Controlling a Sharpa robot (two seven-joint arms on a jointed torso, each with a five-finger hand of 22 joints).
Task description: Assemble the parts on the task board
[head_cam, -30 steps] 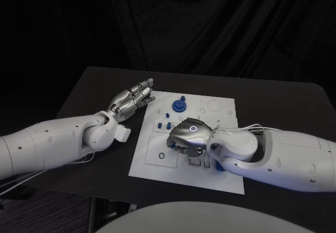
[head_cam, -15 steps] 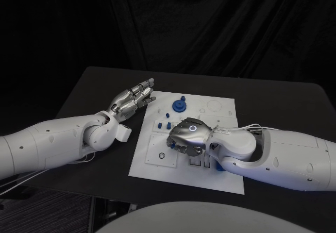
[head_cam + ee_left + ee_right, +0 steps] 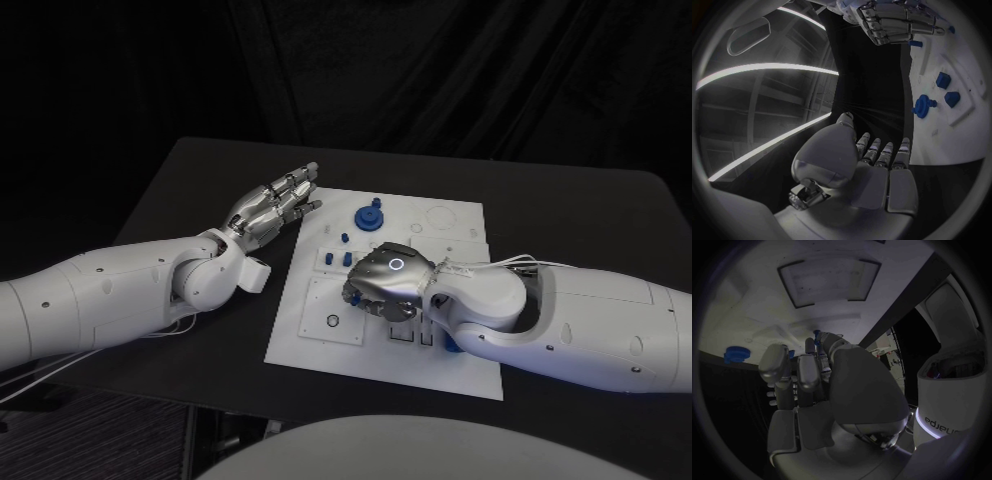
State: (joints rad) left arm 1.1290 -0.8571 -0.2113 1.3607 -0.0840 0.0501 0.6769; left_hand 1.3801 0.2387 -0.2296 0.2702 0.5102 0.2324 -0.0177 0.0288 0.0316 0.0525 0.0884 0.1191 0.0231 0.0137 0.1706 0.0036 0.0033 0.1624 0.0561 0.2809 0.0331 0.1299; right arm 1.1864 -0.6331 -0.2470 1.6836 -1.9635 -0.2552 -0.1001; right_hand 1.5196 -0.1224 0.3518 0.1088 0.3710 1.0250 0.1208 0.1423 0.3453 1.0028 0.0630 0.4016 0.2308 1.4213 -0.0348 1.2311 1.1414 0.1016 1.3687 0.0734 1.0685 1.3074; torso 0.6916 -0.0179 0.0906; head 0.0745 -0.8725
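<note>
The right hand [image 3: 384, 283] lies palm down over the middle of the task board [image 3: 325, 325], its fingers bent toward the board's left half. From the right wrist view its fingertips [image 3: 811, 347] close around a small blue part [image 3: 817, 334] just above the board's white surface, though the contact itself is partly hidden, so whether the hand truly grips the part cannot be told. The right arm [image 3: 577, 325] crosses the board's right edge and covers part of it.

The left hand [image 3: 270, 206] hovers over the table [image 3: 577, 215] just beside the board's far left corner, palm bare, fingers straight and slightly apart, holding nothing. The left arm [image 3: 101, 300] runs back toward the table's left edge.

On the board, a round blue part with a knob [image 3: 371, 216] stands near the far edge. Several small blue pegs [image 3: 343, 238] stand in the left half, just beyond the right hand. Another blue part [image 3: 450, 345] shows beneath the right arm toward the near edge. In the left wrist view, two blocky blue parts [image 3: 947, 89] sit beside the round one.
</note>
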